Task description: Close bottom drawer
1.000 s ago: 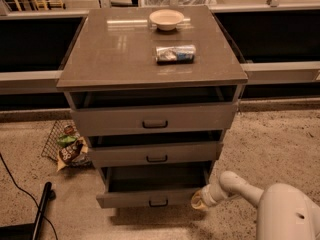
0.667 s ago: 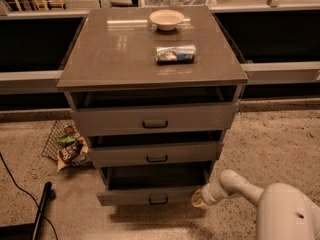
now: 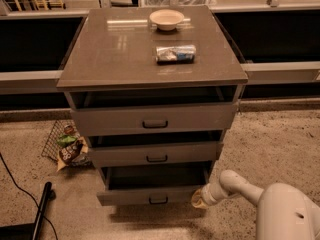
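No legible text, can (image 3: 175, 53) label unreadable, snack packet (image 3: 70, 150) print unreadable, gripper (image 3: 199, 199) at front corner of bottom drawer (image 3: 145, 197)

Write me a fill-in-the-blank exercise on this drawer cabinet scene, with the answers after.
The cabinet has ____ grey drawers.
The gripper is at the ____ end of the front of the bottom drawer.
On top, a can lies on its side, nearer the camera than a ____.
Missing words: three; right; bowl.

One high frontal camera looks down on the cabinet (image 3: 120, 54), the gripper (image 3: 198, 199) low right beside the bottom drawer (image 3: 130, 197).
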Available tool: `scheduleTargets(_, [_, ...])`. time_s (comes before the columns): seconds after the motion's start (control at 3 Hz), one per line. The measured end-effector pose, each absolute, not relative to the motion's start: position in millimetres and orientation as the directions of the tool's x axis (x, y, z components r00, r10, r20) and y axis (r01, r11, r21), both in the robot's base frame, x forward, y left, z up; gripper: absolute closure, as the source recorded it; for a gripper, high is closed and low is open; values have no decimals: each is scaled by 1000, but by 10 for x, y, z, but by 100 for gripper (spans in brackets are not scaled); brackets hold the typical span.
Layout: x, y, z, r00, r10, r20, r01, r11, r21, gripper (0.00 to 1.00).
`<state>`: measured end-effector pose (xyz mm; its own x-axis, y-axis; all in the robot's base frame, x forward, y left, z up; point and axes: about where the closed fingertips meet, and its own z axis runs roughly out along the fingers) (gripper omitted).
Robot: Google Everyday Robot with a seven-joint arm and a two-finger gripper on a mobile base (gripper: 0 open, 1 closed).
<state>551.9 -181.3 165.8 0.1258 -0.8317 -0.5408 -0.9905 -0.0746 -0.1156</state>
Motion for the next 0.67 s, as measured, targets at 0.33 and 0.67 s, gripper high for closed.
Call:
scheduleTargets(0.33, [5519, -1813, 1657, 126, -832, -541, -990, -75, -116, 18])
scheduleTargets(0.67, [5536, -1796, 1643, 126, -826, -549, -990, -71, -120, 0])
